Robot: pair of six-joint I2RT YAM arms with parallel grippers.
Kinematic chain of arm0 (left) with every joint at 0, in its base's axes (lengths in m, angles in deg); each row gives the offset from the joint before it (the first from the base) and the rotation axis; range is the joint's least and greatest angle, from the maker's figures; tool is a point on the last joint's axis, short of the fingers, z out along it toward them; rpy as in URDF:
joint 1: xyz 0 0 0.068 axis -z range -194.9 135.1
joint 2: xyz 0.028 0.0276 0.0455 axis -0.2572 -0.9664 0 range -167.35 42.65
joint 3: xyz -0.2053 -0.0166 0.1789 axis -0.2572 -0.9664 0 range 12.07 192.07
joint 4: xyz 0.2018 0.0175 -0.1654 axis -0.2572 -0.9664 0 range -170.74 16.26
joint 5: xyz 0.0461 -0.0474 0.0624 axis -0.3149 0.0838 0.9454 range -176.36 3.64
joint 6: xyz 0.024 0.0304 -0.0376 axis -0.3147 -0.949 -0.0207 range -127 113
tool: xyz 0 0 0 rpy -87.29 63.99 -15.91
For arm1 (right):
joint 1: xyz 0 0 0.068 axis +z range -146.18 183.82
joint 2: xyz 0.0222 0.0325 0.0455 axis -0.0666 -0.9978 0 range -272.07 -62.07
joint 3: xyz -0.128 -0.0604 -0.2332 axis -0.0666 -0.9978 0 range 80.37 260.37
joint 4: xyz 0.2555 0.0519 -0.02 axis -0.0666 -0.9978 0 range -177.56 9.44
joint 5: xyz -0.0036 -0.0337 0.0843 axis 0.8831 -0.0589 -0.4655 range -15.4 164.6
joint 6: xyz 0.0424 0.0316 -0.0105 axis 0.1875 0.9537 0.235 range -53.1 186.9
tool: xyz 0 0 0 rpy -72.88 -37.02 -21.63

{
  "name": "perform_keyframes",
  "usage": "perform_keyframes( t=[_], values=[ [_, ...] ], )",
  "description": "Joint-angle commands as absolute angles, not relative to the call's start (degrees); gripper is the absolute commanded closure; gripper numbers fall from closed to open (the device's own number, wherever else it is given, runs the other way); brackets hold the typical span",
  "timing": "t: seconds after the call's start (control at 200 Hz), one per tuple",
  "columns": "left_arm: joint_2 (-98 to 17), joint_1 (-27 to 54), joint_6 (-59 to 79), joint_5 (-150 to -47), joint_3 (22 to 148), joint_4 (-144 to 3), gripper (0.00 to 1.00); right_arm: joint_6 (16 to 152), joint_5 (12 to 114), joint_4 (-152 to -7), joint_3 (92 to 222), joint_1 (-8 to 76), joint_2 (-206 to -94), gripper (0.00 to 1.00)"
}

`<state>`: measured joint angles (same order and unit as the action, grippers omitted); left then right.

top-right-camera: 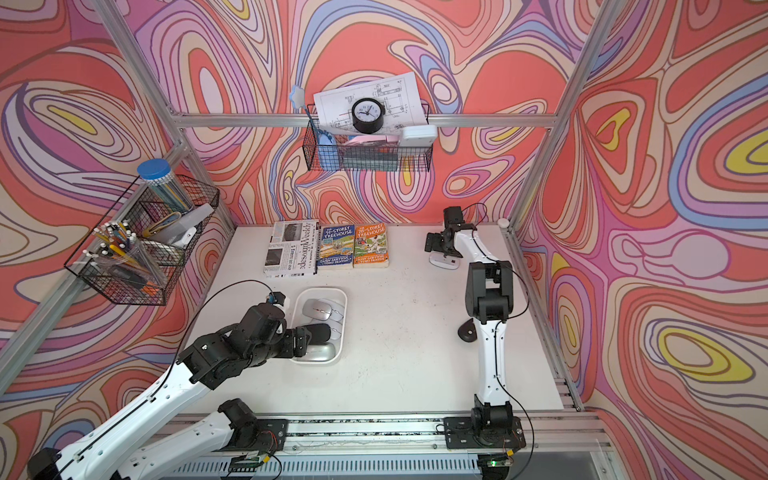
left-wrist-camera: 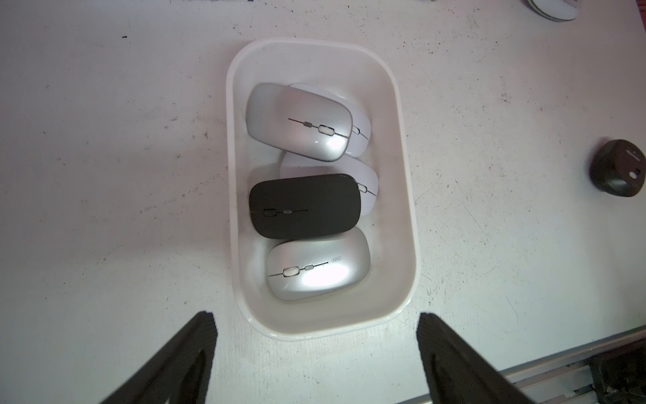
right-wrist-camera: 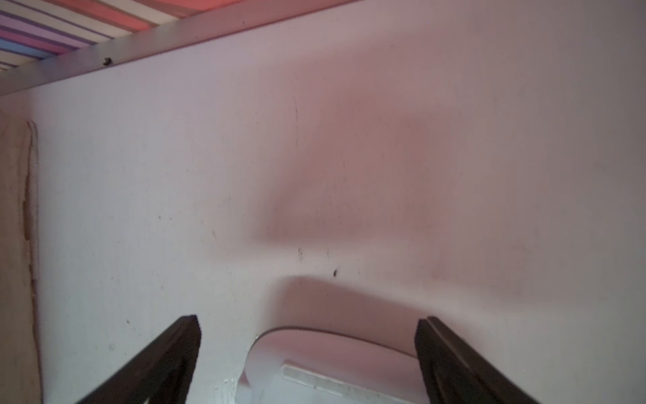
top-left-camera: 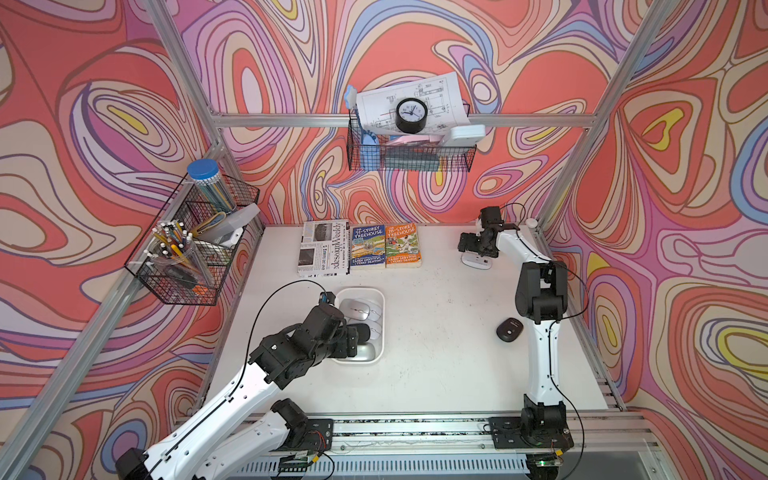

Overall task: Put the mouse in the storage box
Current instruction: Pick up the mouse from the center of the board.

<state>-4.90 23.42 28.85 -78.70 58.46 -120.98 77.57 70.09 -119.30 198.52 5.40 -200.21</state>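
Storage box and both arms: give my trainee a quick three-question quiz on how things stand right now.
1. True or false: the left pincer is shut on a mouse.
2. How many mice show in the storage box? A three, B five, C seven.
3. Fill in: the mouse lying on the table below the right pincer is ____ in colour.
Key: 1 false, its jaws stand open and empty. 2 B. 3 white.
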Motion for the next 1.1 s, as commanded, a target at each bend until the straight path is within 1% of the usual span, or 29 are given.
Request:
perform_keyframes(
  t=[0.0,0.105,0.315,0.421,0.656,0.826,0.991,1.092],
  values=[
    [-5.4,23.6,28.7,-78.6,58.1,-121.8,0.12,76.2,65.9,-119.8,197.0,5.0,-199.9,0.02],
    [-5.9,23.7,28.6,-78.5,58.1,-121.6,0.12,77.2,65.3,-117.4,192.3,5.1,-197.4,0.03],
    [-5.9,23.7,28.6,-78.6,57.8,-121.4,0.12,79.8,66.6,-117.1,186.1,5.3,-194.1,0.07],
    [-5.9,23.7,28.5,-78.5,57.8,-121.2,0.12,80.4,69.5,-117.3,183.7,6.1,-192.8,0.1],
    [-6.0,23.6,28.8,-78.4,57.7,-121.3,0.12,81.1,76.9,-119.2,180.7,8.7,-191.8,0.11],
    [-6.0,23.7,28.7,-78.4,57.7,-121.4,0.12,82.5,80.1,-122.7,182.4,10.2,-193.8,0.21],
    [-6.2,23.6,28.8,-78.3,57.7,-121.4,0.12,83.3,79.9,-122.4,181.5,11.1,-193.8,0.25],
    [-6.2,23.7,28.8,-78.3,57.7,-121.4,0.12,83.5,80.0,-122.7,181.9,11.1,-194.7,0.31]
  ],
)
